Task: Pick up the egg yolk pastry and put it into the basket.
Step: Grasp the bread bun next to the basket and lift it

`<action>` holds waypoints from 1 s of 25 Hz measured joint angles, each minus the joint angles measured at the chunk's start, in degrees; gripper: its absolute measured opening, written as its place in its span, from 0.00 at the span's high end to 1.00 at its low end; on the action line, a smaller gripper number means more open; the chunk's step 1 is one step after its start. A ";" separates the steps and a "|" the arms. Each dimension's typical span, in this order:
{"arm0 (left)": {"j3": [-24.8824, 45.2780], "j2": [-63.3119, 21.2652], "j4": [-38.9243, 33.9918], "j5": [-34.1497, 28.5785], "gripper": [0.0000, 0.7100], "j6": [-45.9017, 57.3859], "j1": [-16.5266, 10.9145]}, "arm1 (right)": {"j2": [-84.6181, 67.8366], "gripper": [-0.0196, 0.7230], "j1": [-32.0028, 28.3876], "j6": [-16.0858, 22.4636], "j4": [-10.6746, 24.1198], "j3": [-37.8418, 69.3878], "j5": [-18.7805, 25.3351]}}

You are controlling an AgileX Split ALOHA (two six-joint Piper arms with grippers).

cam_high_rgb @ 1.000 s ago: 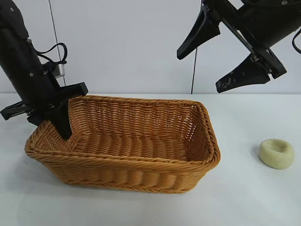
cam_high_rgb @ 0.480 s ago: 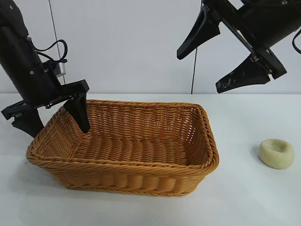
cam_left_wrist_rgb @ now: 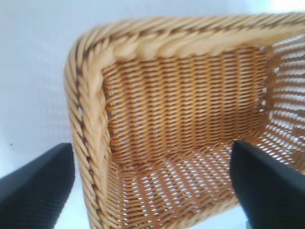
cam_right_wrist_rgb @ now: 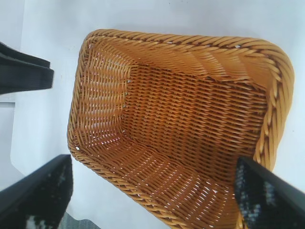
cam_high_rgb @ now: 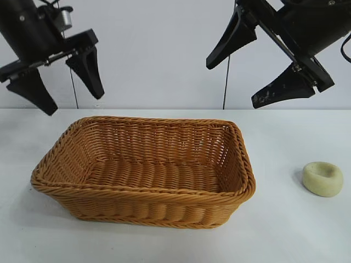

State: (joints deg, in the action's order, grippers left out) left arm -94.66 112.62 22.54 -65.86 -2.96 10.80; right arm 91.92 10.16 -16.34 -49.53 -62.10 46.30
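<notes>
The basket [cam_high_rgb: 143, 171] sits flat on the white bench [cam_high_rgb: 285, 230] and serves as the landmark here: a large orange-brown wicker rectangle with sloping sides and a braided rim, nothing inside it. The egg yolk pastry [cam_high_rgb: 322, 178] lies on the bench well apart from the basket, off its right-hand short end, upright with the dimple in its top facing up and nothing touching it. The left tool [cam_high_rgb: 59, 76] hangs in the air above the basket's left end, clear of the rim, with its two dark fingers spread wide and empty; from the left wrist view the basket's corner [cam_left_wrist_rgb: 90, 62] and woven floor lie below, one finger over the bench outside the rim and the other over the inside. The right tool [cam_high_rgb: 248, 76] is held high above the basket's right end, closer to the back wall, fingers likewise spread wide with nothing between them. From the right wrist view the whole basket [cam_right_wrist_rgb: 190, 119] is seen from above, with the left tool's dark fingers [cam_right_wrist_rgb: 24, 71] beside the basket's far short end.
</notes>
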 joint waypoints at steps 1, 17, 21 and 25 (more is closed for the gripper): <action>-1.17 0.00 -1.29 -0.43 0.10 0.92 0.00 | 0.00 0.09 0.00 0.00 0.00 0.00 0.00; -3.91 0.00 -23.76 -3.43 0.10 6.69 -7.98 | 0.00 0.09 0.00 0.14 0.06 0.00 0.00; -3.91 0.00 -24.01 -3.43 0.10 6.17 -9.52 | 0.00 0.09 0.00 0.14 0.06 0.00 0.00; -3.91 -0.87 -23.82 -3.45 0.10 5.79 -9.60 | 0.00 0.09 0.00 0.14 0.08 0.00 0.00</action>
State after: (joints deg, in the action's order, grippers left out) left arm -98.58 111.75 -1.28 -69.31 2.83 1.21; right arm 91.92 10.16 -16.20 -49.45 -62.10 46.30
